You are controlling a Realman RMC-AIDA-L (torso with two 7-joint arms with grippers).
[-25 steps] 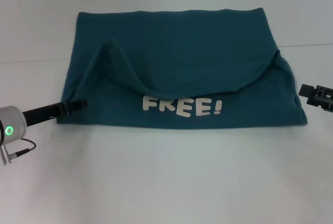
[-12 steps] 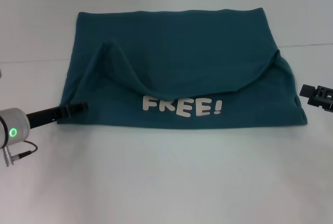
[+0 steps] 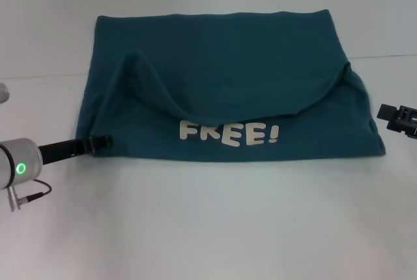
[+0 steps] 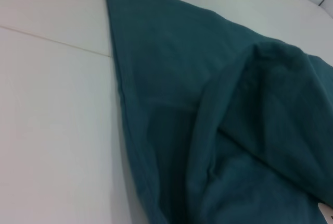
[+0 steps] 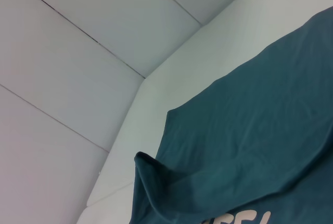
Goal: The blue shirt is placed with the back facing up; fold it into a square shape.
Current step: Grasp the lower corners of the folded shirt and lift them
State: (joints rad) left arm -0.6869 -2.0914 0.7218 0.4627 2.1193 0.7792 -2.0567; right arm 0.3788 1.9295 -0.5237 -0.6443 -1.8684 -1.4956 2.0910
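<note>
The left tool (image 3: 104, 140) is seen low at the near left corner of the blue shirt (image 3: 221, 78), touching or just beside its hem; whether it is wide or narrow cannot be told. The right tool (image 3: 386, 111) is placed just beside the right edge, its state also unclear. The shirt is spread on the white bench (image 3: 208, 228), long axis left to right, white letters (image 3: 229, 133) shown near.

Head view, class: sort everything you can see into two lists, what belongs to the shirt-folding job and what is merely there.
Belongs to the job:
- blue shirt, partly folded, "FREE!" print showing
- left hand, at the shirt's near left corner
- right hand, beside the shirt's right edge

Merely there:
- white table
- grey object at the left edge, unidentifiable
</note>
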